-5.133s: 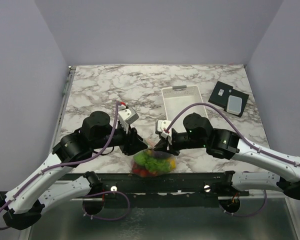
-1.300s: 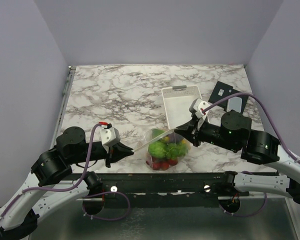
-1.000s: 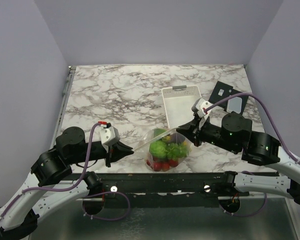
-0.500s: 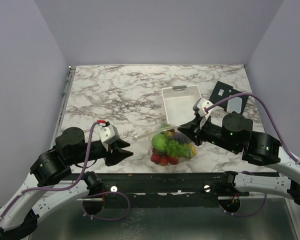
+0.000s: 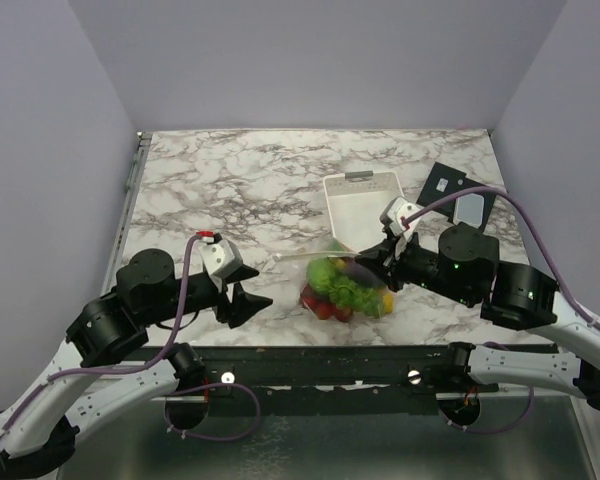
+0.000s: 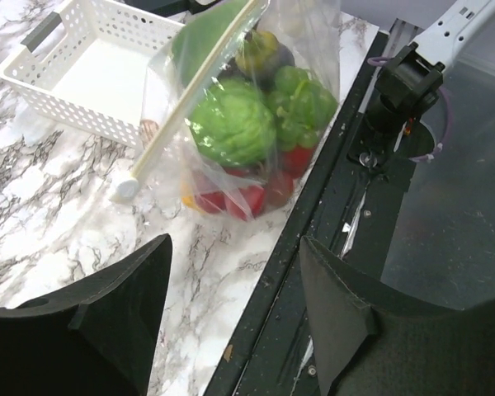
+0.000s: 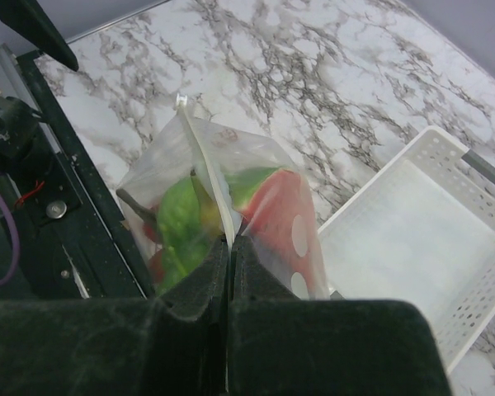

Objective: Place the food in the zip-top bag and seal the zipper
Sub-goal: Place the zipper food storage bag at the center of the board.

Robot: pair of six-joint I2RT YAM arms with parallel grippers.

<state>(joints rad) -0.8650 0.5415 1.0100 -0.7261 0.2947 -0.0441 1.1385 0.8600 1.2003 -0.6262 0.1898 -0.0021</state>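
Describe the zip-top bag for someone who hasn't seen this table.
On the marble table, between the white basket and the near edge, is the zip-top bag, pinched by the right gripper. It alone is clear plastic, packed with green and red food.

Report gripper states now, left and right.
Left gripper: open, holding nothing.
Right gripper: shut on the zip-top bag, at its mouth edge.

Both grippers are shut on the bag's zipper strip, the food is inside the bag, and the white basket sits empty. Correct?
Only the right gripper is shut on the zipper. The left wrist view shows the left gripper open and apart from the zip-top bag. The food is inside the bag and the white basket is empty.
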